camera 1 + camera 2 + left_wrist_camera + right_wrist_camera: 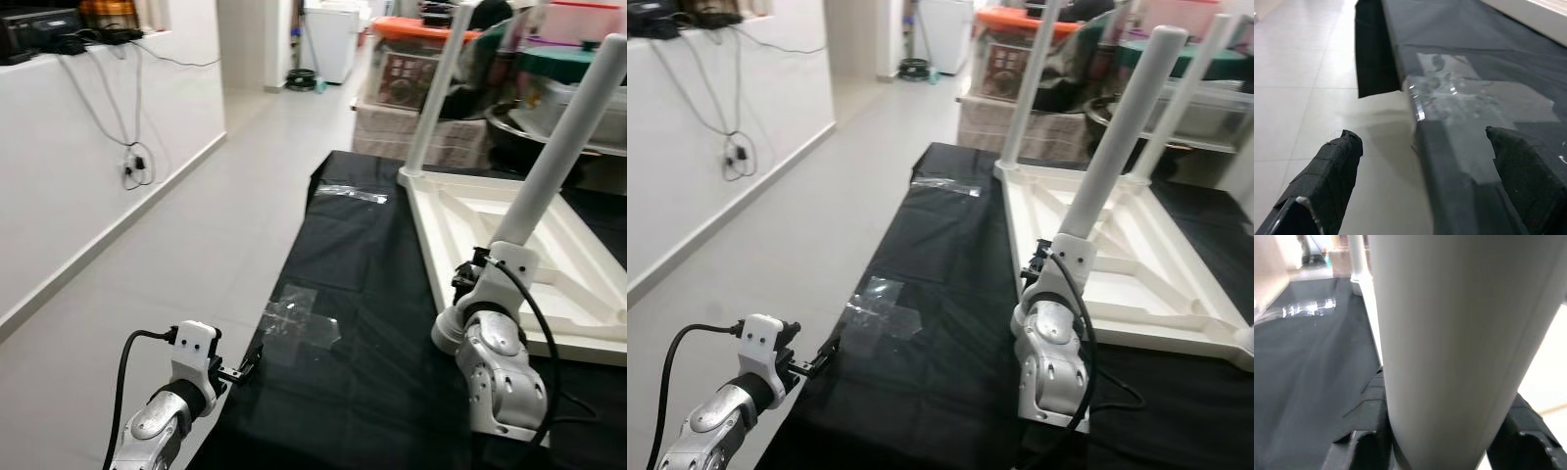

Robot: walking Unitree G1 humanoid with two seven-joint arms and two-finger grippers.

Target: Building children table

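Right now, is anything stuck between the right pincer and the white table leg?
No. The right pincer is already shut around the leg, its fingers on both sides. The leg stands at the near corner of the upturned tabletop.

Head stereo pair is aimed fwd and down from above; black-covered counter [353, 294] and upturned white table [1117, 264] are shared by both. Counter edge is seen close-up by L wrist cam; table leg [1449, 342] at v. close range by R.
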